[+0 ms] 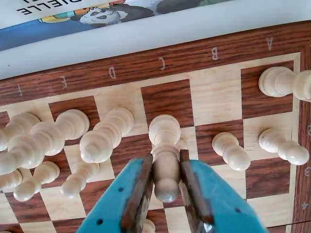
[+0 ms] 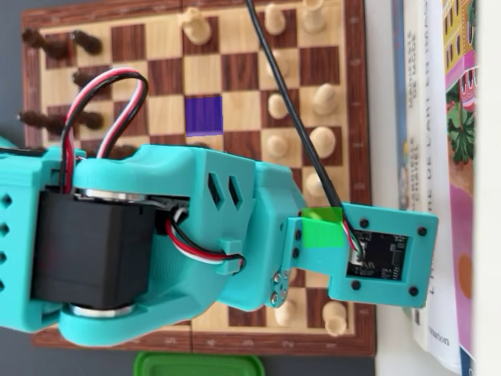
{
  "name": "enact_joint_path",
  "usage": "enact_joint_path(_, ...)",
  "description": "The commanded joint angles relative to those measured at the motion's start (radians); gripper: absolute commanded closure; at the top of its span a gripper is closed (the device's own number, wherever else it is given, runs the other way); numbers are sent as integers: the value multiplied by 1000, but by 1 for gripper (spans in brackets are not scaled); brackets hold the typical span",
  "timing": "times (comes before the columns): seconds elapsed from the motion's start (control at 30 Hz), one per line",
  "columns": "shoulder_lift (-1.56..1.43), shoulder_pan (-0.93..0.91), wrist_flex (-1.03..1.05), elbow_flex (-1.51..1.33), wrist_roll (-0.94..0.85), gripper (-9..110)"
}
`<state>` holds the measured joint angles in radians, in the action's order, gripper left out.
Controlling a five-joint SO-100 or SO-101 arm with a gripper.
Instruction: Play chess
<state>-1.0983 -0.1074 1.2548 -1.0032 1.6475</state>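
In the wrist view my teal gripper [image 1: 166, 160] is shut on a pale wooden chess piece [image 1: 165, 145]. Its brown pads [image 1: 186, 174] press both sides of the stem, and the round head points toward the camera. The piece stands over the C file of the wooden chessboard [image 1: 214, 92]. More pale pieces [image 1: 104, 136] crowd the D to F files on the left. In the overhead view the arm [image 2: 196, 235] hides the gripper and the held piece. A purple-tinted square [image 2: 204, 115] and a green-tinted one [image 2: 323, 229] mark the chessboard [image 2: 235, 74].
Dark pieces [image 2: 55, 43] line the board's left side in the overhead view and pale pieces [image 2: 322, 98] the right. Books [image 2: 438, 157] lie along the right edge. A green lid [image 2: 198, 364] sits below the board. Pale pawns [image 1: 231, 150] stand near the gripper.
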Motion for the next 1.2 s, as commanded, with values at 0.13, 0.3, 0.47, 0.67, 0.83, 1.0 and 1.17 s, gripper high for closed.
enact_joint_path(0.13,28,-18,-9,87,-5,96)
enact_joint_path(0.3,74,-14,-9,137,-5,96)
enact_joint_path(0.47,101,-15,-9,161,-6,96)
enact_joint_path(0.67,103,-14,0,161,-6,96)
enact_joint_path(0.83,104,-12,0,161,-6,96)
enact_joint_path(1.0,112,-12,44,225,-8,96)
enact_joint_path(1.17,114,-20,94,265,-8,96)
